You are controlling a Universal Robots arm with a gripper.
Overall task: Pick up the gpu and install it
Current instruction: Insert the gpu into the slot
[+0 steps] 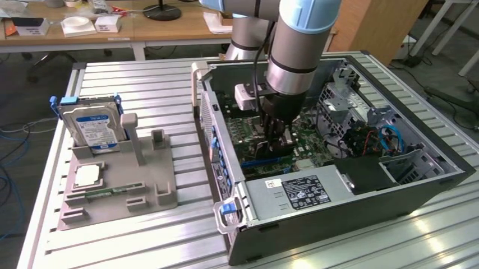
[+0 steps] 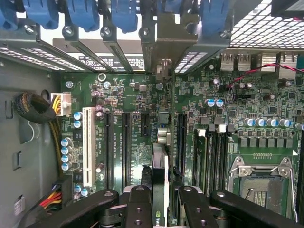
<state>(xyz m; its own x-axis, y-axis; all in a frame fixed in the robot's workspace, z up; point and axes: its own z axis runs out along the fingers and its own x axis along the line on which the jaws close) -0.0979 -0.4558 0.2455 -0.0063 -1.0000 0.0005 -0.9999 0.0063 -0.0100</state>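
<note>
The gpu (image 2: 160, 156) shows edge-on in the wrist view as a thin dark card between my gripper's (image 2: 159, 209) black fingers. It runs across the green motherboard (image 2: 128, 95), and its silvery bracket end (image 2: 164, 66) reaches the case's rear slot openings. It lies between two long black expansion slots; I cannot tell whether it sits in a slot. In the exterior view my gripper (image 1: 275, 140) reaches down inside the open computer case (image 1: 419, 185), shut on the dark gpu (image 1: 268, 150) just above the board.
Blue slot latches (image 2: 85, 12) line the case's rear wall. An open CPU socket (image 2: 259, 183) and the RAM slots lie beside the card. The power supply (image 1: 295, 193) fills the case's near end. A grey fixture (image 1: 150, 190) outside holds a hard drive (image 1: 91, 128) and a CPU chip (image 1: 87, 175).
</note>
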